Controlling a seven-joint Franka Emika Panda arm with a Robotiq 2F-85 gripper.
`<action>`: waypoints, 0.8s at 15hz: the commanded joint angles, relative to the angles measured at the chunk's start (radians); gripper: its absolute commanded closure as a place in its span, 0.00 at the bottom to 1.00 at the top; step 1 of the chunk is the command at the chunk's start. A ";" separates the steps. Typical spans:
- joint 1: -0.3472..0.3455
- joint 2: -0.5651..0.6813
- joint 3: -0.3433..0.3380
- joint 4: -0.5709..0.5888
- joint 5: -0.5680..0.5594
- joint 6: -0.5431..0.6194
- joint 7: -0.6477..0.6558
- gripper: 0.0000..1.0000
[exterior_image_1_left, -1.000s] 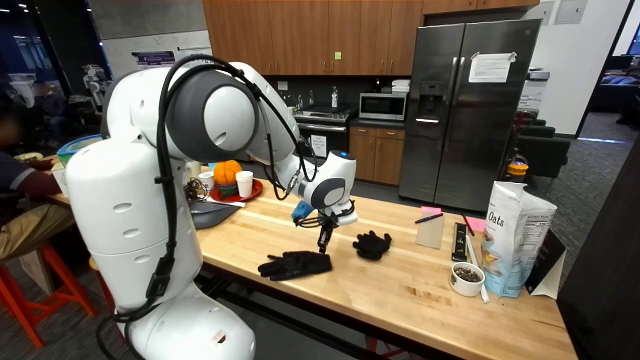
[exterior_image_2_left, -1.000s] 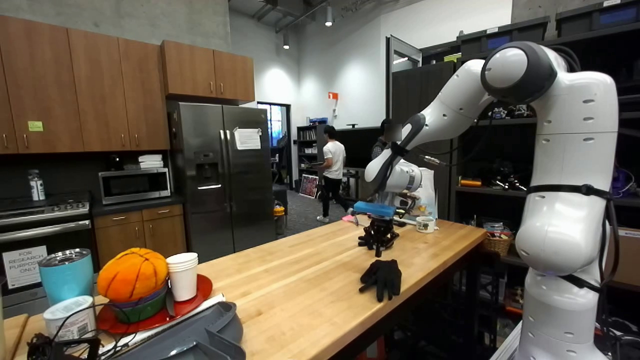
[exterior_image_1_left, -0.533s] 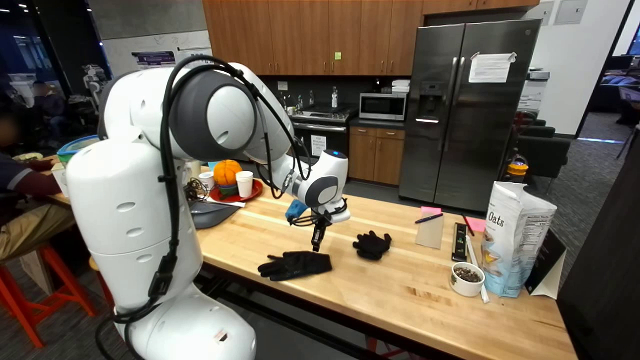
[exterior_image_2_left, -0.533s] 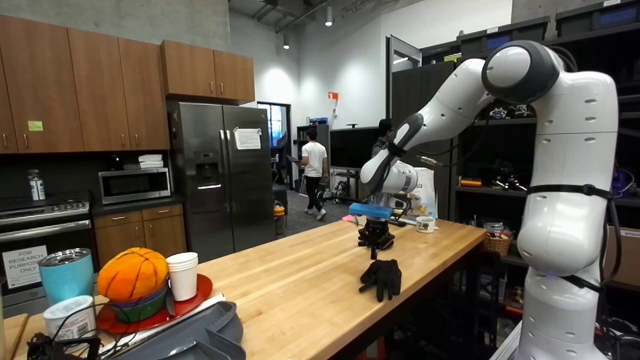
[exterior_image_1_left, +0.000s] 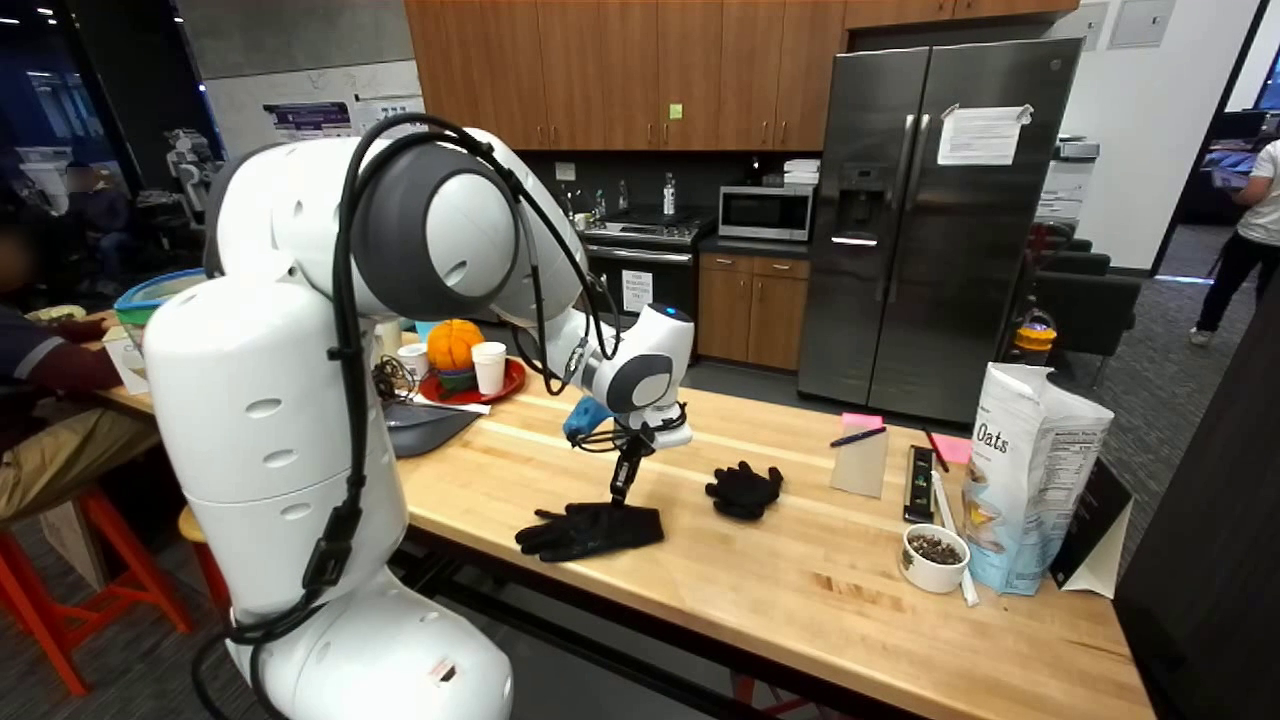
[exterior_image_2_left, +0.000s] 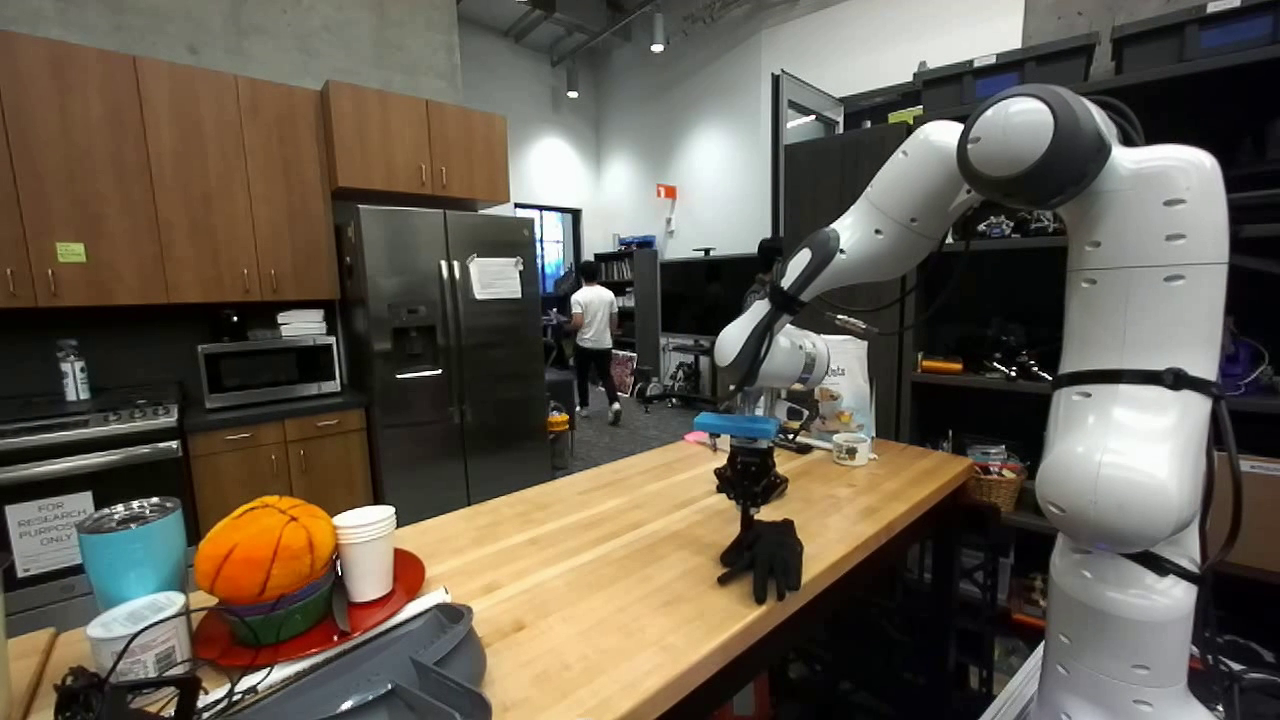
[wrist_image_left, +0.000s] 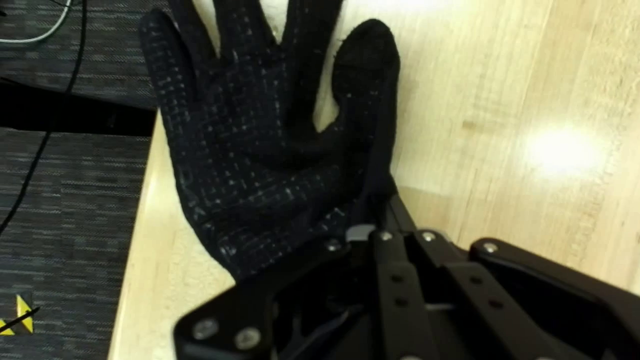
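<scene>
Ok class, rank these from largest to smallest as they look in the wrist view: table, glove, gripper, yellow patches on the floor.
1. Table
2. Glove and gripper: too alike to rank; the gripper is closer up
3. Yellow patches

Kitchen corner, indoor. Brown cabinets (exterior_image_1_left: 620, 75) hang above a dark counter (exterior_image_1_left: 750, 246); stove (exterior_image_2_left: 90, 430) and microwave (exterior_image_2_left: 270, 372) stand along it, then a dark steel fridge (exterior_image_1_left: 960, 260), sheet of paper (exterior_image_1_left: 982, 136) on one door. Concrete wall (exterior_image_2_left: 250, 40) overhead; farther off, white wall (exterior_image_2_left: 690, 150) with bright patches near ceiling lamps (exterior_image_2_left: 657, 32). Past the fridge, a doorway (exterior_image_2_left: 547, 209) shows bluish light. Dark shelves (exterior_image_2_left: 930, 381) behind the table (exterior_image_1_left: 780, 610): pale striped wood, round glare (wrist_image_left: 565, 150) in the wrist view. Orange stool (exterior_image_1_left: 130, 548), dark chairs (exterior_image_1_left: 1088, 312), grey carpet (exterior_image_1_left: 1165, 320).
</scene>
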 joint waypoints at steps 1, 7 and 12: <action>-0.004 0.023 -0.006 0.034 0.024 -0.053 -0.010 1.00; -0.005 0.059 -0.010 0.065 0.027 -0.113 0.004 1.00; -0.019 0.118 -0.025 0.122 0.068 -0.215 -0.004 1.00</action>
